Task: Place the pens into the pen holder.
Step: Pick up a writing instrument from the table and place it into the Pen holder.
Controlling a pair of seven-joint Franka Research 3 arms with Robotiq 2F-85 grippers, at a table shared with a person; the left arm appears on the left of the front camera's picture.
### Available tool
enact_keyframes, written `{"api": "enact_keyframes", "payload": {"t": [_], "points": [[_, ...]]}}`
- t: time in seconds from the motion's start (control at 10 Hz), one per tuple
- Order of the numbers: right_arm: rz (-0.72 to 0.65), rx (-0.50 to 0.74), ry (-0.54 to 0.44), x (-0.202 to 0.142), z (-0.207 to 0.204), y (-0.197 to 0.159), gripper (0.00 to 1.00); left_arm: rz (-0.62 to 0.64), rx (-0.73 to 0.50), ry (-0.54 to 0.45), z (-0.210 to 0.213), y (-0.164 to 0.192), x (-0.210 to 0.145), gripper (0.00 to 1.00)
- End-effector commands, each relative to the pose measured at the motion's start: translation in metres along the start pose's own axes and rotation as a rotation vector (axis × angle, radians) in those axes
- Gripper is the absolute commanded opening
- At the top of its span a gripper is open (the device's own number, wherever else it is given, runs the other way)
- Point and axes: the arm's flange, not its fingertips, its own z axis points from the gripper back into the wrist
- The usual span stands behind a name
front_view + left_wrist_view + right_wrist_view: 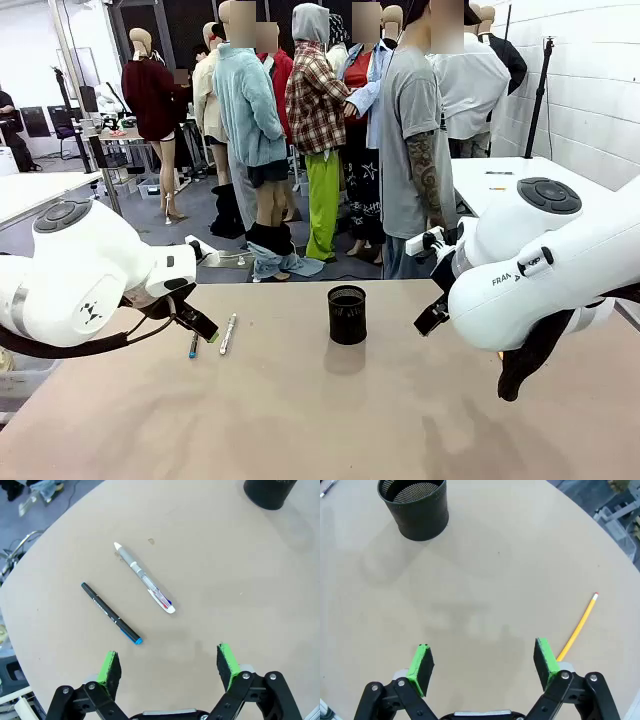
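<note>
The black wire-mesh pen holder (347, 314) stands upright near the table's middle. Two pens lie left of it: a black pen with a teal tip (193, 345) and a white pen (228, 333). In the left wrist view my left gripper (170, 665) hovers open just short of the black pen (111, 613) and the white pen (145, 578). My right gripper (482, 662) is open above bare table. An orange pencil (577, 627) lies beside its right finger, and the holder (415, 507) stands farther off. The reddish pen is out of view.
A person in a grey T-shirt (408, 130) stands at the far side of the table (330, 420), with other people behind. The table's rounded edge (30, 575) runs close to the two pens. Another white table (490, 180) stands at the back right.
</note>
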Motion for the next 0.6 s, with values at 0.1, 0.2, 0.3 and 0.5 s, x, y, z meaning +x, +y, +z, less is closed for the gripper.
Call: {"api": "enact_keyframes", "payload": {"t": [0.1, 0.2, 0.3, 0.5], "points": [[0.0, 0.0, 0.0, 0.0, 0.0, 0.0, 1.0, 0.0, 0.0, 0.0, 0.0001, 0.0, 0.0, 1.0], [0.0, 0.0, 0.0, 0.0, 0.0, 0.0, 1.0, 0.0, 0.0, 0.0, 0.0001, 0.0, 0.0, 1.0], [0.0, 0.0, 0.0, 0.0, 0.0, 0.0, 1.0, 0.0, 0.0, 0.0, 0.0001, 0.0, 0.0, 1.0], [0.0, 0.0, 0.0, 0.0, 0.0, 0.0, 1.0, 0.0, 0.0, 0.0, 0.0001, 0.0, 0.0, 1.0]]}}
